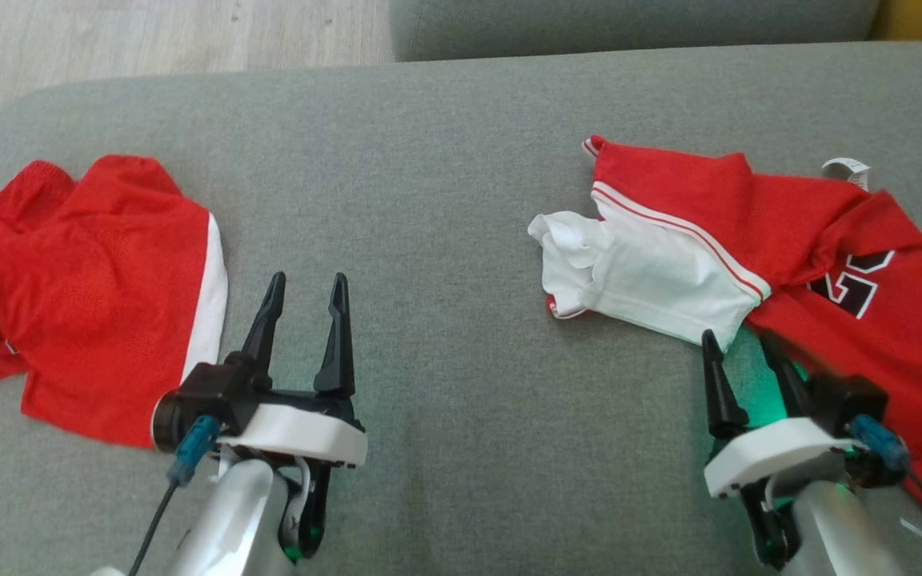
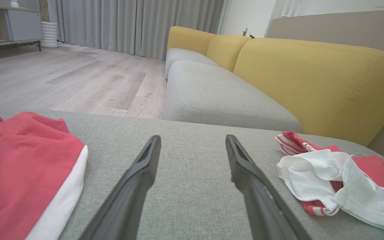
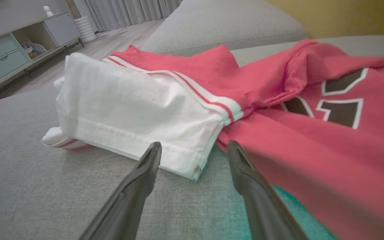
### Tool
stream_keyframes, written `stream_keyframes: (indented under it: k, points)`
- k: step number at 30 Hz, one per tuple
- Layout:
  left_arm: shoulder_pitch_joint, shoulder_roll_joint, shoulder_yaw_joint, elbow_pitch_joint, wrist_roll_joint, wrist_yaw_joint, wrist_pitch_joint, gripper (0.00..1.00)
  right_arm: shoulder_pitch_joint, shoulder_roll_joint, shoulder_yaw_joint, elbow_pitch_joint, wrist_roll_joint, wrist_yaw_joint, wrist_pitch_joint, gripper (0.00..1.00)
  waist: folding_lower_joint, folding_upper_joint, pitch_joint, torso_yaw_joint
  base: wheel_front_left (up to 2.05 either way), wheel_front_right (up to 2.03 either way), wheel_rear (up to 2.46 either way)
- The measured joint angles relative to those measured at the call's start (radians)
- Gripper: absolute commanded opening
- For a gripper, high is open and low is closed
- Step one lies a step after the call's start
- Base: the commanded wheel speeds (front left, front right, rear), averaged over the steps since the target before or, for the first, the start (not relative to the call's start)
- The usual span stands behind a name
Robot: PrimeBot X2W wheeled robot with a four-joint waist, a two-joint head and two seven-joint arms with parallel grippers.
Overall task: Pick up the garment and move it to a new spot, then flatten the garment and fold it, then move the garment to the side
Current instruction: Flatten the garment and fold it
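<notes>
Red jersey with a white sleeve and black numerals [image 1: 829, 232] lies crumpled on the right of the grey fabric sofa cushion [image 1: 461, 160]. Our right jaws stand spread and empty at its near edge. Our left jaws, also spread and empty, are beside red mesh shorts [image 1: 93, 280] on the cushion's left.

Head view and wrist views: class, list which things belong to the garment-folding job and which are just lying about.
Job in hand:
jersey, crumpled
right gripper, open by its white sleeve
left gripper, open
cushion beneath

Lying about:
shorts, probably
backrest
cabinet
curtains
</notes>
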Motion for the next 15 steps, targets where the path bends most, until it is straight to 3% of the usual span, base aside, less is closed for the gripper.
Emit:
stream_keyframes:
  k: [5, 6, 8, 9, 15]
  points:
    - [-0.001, 0.000, -0.003, 0.001, 0.003, 0.000, 0.000, 1.00, -0.049, 0.000, 0.042, 0.072, 0.077, 0.000, 0.000, 1.00, 0.0000, 0.0000, 0.012, 0.006, 0.00, 0.00, 0.00]
    - [-0.002, 0.000, -0.003, 0.002, 0.006, 0.000, 0.000, 1.00, -0.056, 0.000, 0.051, 0.084, 0.086, 0.000, 0.000, 0.89, 0.0000, 0.0000, 0.014, 0.006, 0.00, 0.00, 0.00]
    - [-0.006, 0.000, -0.003, 0.003, 0.006, 0.000, 0.000, 1.00, -0.070, 0.000, 0.067, 0.106, 0.107, 0.000, 0.000, 0.25, 0.0000, 0.0000, 0.016, 0.007, 0.00, 0.00, 0.00]
    - [-0.009, 0.000, -0.003, 0.005, 0.006, 0.000, 0.000, 1.00, -0.074, 0.000, 0.072, 0.114, 0.116, 0.000, 0.000, 0.00, 0.0000, 0.0000, 0.017, 0.006, 0.00, 0.00, 0.00]
    - [-0.018, -0.001, -0.003, 0.012, 0.006, 0.000, 0.000, 1.00, -0.088, -0.001, 0.089, 0.107, 0.123, 0.000, 0.000, 0.00, 0.0000, 0.0000, 0.008, 0.000, 0.00, 0.00, 0.00]
